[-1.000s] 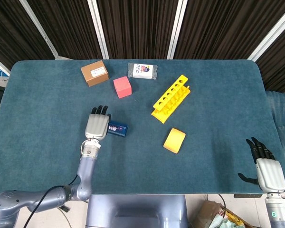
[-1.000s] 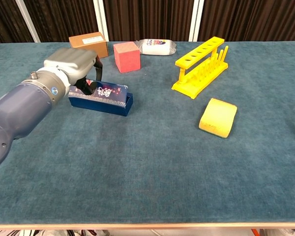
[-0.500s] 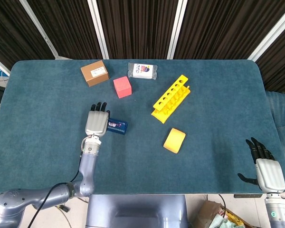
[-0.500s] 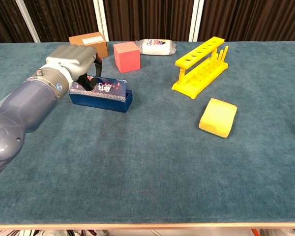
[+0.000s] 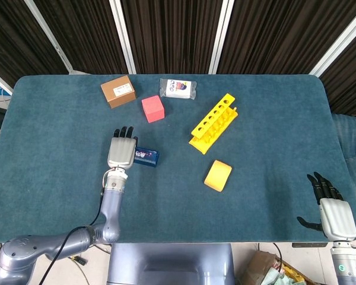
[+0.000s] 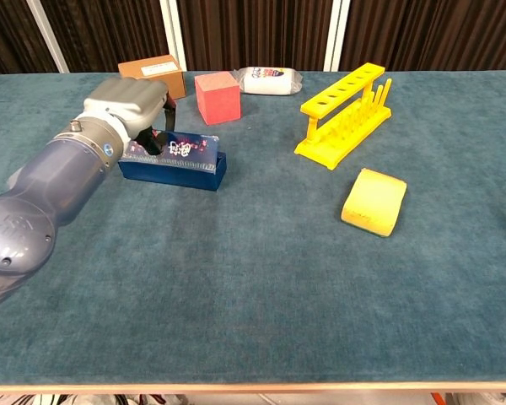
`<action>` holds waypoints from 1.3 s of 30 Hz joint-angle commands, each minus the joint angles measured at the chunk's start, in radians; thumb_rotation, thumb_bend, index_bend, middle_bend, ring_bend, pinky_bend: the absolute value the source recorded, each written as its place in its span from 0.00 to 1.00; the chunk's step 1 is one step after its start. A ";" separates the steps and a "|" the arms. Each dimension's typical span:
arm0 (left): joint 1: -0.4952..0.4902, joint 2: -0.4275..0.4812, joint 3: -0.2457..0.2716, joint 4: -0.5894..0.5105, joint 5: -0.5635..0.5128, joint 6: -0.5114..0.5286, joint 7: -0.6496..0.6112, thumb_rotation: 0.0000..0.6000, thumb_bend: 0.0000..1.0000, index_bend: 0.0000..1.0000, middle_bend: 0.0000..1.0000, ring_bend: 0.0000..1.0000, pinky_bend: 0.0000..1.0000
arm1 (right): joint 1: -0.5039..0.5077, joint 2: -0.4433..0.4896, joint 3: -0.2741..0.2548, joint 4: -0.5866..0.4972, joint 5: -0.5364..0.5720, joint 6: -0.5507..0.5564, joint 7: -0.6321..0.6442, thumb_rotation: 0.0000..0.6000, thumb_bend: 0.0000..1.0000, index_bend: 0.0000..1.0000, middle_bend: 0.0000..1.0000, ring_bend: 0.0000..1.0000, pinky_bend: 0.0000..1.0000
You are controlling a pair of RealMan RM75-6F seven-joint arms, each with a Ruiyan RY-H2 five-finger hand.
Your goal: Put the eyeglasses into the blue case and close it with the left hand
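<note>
One lid is left to shut, so with my left hand (image 6: 128, 105) against the lid of the blue case (image 6: 174, 160), the eyeglasses hidden under it, I push evenly forward while my right hand (image 5: 334, 209) idles open off-table.

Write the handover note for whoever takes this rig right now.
Left hand: over the blue case, fingers on its lid; whether it grips cannot be told.
Right hand: open, holding nothing, at the table's near right corner.
Eyeglasses: not visible, presumably inside the case.
Done: lid lowered most of the way.
Left: press the lid fully closed, then withdraw the left hand.
</note>
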 commanded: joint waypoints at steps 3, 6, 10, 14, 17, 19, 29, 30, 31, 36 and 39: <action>-0.012 -0.022 -0.006 0.043 -0.004 -0.007 -0.005 1.00 0.49 0.37 0.15 0.10 0.17 | 0.000 0.001 0.000 -0.001 0.000 0.000 0.001 1.00 0.17 0.00 0.00 0.09 0.19; -0.017 -0.031 -0.008 0.065 -0.010 -0.008 0.001 1.00 0.49 0.11 0.13 0.10 0.16 | 0.001 0.002 0.000 -0.002 0.002 -0.002 0.003 1.00 0.17 0.02 0.00 0.09 0.19; -0.019 -0.033 -0.008 0.071 -0.019 -0.010 0.017 1.00 0.49 0.00 0.11 0.08 0.15 | 0.001 0.003 0.000 -0.003 0.003 -0.005 0.004 1.00 0.17 0.03 0.00 0.09 0.19; -0.018 -0.031 -0.013 0.065 -0.024 -0.005 0.022 1.00 0.49 0.00 0.08 0.08 0.14 | 0.001 0.003 0.000 -0.004 0.001 -0.003 0.004 1.00 0.17 0.03 0.00 0.09 0.19; -0.016 -0.022 -0.020 0.054 -0.027 0.001 0.023 1.00 0.47 0.00 0.06 0.05 0.11 | 0.001 0.004 0.000 -0.005 0.002 -0.004 0.006 1.00 0.17 0.03 0.00 0.09 0.19; -0.011 -0.008 -0.021 0.038 -0.032 0.000 0.028 1.00 0.45 0.00 0.05 0.03 0.10 | 0.001 0.004 0.000 -0.005 0.002 -0.004 0.007 1.00 0.17 0.03 0.00 0.09 0.19; 0.101 0.218 0.058 -0.253 0.091 0.066 -0.044 1.00 0.44 0.03 0.04 0.00 0.07 | 0.001 0.002 0.002 -0.001 -0.002 0.001 0.003 1.00 0.17 0.03 0.00 0.09 0.19; 0.118 0.248 0.067 -0.296 0.096 0.072 -0.050 1.00 0.44 0.02 0.04 0.00 0.06 | 0.001 0.002 0.002 0.000 -0.003 0.003 0.002 1.00 0.17 0.03 0.00 0.09 0.19; 0.152 0.299 0.082 -0.373 0.093 0.084 -0.061 1.00 0.44 0.02 0.04 0.00 0.04 | 0.001 0.001 0.002 0.002 -0.005 0.005 0.000 1.00 0.17 0.03 0.00 0.09 0.19; 0.273 0.513 0.167 -0.664 0.084 0.137 -0.047 1.00 0.43 0.01 0.00 0.00 0.00 | 0.001 -0.006 0.001 0.009 -0.017 0.014 -0.008 1.00 0.17 0.03 0.00 0.09 0.19; 0.333 0.620 0.223 -0.785 0.138 0.161 -0.090 1.00 0.43 0.01 0.00 0.00 0.00 | 0.001 -0.011 0.001 0.014 -0.025 0.021 -0.010 1.00 0.17 0.03 0.00 0.09 0.19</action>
